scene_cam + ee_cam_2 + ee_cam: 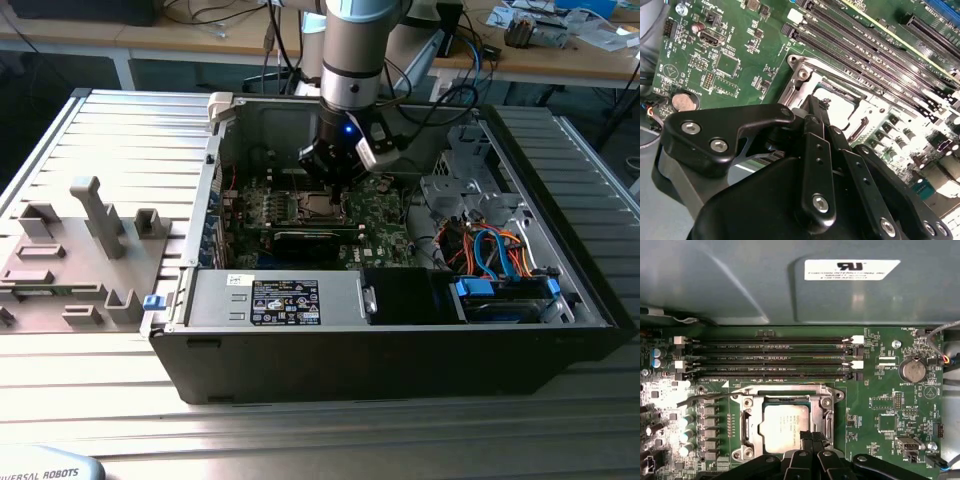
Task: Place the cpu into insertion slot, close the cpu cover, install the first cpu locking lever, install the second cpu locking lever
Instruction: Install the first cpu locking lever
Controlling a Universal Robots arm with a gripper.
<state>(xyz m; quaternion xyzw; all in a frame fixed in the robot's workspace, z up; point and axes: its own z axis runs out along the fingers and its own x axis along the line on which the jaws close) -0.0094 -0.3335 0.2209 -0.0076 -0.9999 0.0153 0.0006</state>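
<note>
In the first wrist view the cpu point(782, 427), a dull silver square, lies in the insertion slot point(785, 389). The silvery cpu cover point(747, 426) lies flat around it. A thin wire locking lever point(705, 398) sticks out to one side of the socket, its tip free over the board. My gripper point(811, 436) is shut with nothing between its fingers, and its tips stand at the socket's edge beside the cpu. The second wrist view shows the gripper point(819, 106) just above the cover point(792, 85) and the cpu point(842, 107). In the exterior view the gripper point(333, 180) hangs inside the computer case over the socket point(318, 207).
Long memory slots point(770, 357) run beside the socket, and a coin battery point(913, 371) sits on the green board. The case wall point(740, 280) rises close behind. A power supply point(280, 300), an expansion card point(300, 238) and a cabled drive cage point(490, 250) crowd the case. A grey fixture tray point(70, 250) lies outside it.
</note>
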